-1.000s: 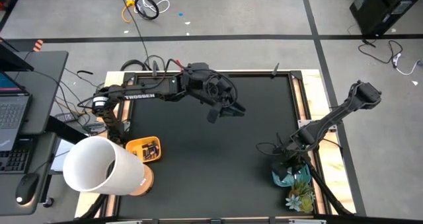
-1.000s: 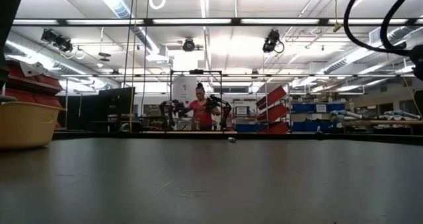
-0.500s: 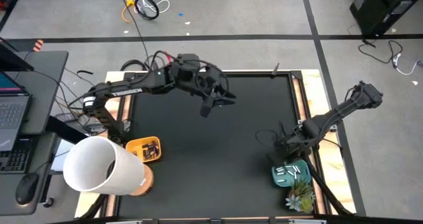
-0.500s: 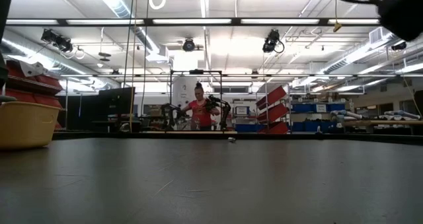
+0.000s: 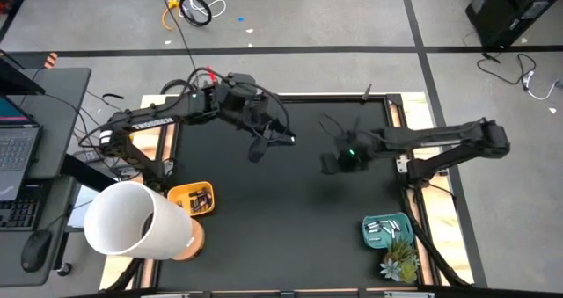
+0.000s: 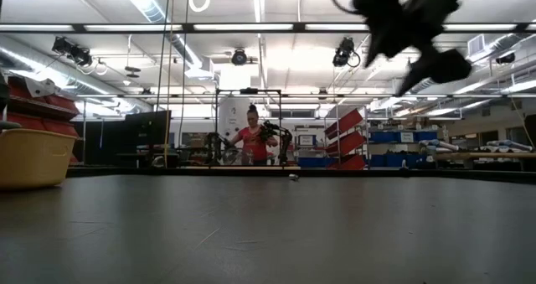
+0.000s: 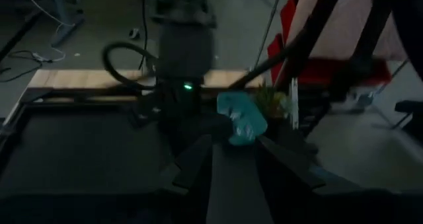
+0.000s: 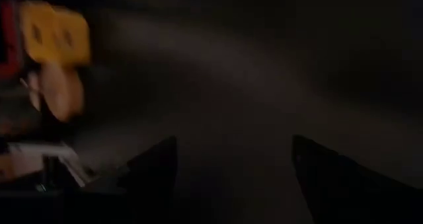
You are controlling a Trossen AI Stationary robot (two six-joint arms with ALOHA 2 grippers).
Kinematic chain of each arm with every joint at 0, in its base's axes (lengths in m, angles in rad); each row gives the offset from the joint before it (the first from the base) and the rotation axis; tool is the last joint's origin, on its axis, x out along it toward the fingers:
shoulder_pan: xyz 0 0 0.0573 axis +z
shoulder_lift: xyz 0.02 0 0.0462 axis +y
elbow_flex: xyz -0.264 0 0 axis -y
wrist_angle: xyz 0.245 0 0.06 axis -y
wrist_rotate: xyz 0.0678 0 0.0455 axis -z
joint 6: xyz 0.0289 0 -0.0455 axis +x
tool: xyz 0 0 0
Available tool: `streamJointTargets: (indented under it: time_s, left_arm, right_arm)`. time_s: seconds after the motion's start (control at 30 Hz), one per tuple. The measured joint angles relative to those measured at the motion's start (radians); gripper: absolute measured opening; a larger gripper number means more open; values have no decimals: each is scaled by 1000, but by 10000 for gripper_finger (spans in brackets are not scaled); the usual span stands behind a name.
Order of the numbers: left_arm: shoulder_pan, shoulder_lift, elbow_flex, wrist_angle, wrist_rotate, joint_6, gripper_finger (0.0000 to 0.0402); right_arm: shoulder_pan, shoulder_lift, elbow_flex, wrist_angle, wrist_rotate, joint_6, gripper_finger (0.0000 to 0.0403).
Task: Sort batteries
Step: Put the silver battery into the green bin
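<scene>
White batteries [image 5: 382, 228] lie in the teal tray [image 5: 387, 230] at the table's near right corner; dark batteries [image 5: 201, 199] sit in the yellow bin [image 5: 192, 199] near left. Both grippers hang above the mat: left gripper [image 5: 271, 143] with fingers spread, right gripper [image 5: 330, 163] with fingers wide in its wrist view. Only the low view shows a lone battery [image 6: 294, 177] far across the mat and a person [image 6: 253, 142] beyond.

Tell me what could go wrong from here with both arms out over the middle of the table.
1. The left tool and right tool, both open, hover close together above the black table; if both head for the same spot, they could clash.
2. The teal tray of white batteries sits at the table's edge beside a plant; a careless pass might knock it.
</scene>
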Motion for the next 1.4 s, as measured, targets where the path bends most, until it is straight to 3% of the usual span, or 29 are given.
streamJointTargets:
  time_s: [0.23, 0.33, 0.43, 0.57, 0.7, 0.97, 1.4]
  left_arm:
    - [1, -17, 0, -213, -88, 108, 128]
    - [1, -17, -2, -255, -132, 105, 128]
    - [1, -17, -20, -203, -191, 77, 128]
    - [3, -17, -56, -84, -277, -87, 128]
    - [-9, -17, -92, 33, -397, -223, 128]
    - [-56, -26, -103, 35, -664, -368, 128]
    - [-61, -31, -103, -60, -710, -348, 128]
  right_arm:
    - [-194, 165, 1, 246, -94, -176, 278]
    - [-249, 238, 52, 265, -115, -297, 278]
    - [-298, 303, 147, 252, -115, -515, 278]
    - [-359, 385, 302, 185, -54, -784, 278]
    - [-419, 461, 414, 132, 9, -956, 277]
    - [-455, 558, 437, 114, 77, -1054, 265]
    - [-352, 677, 438, 189, 113, -1035, 230]
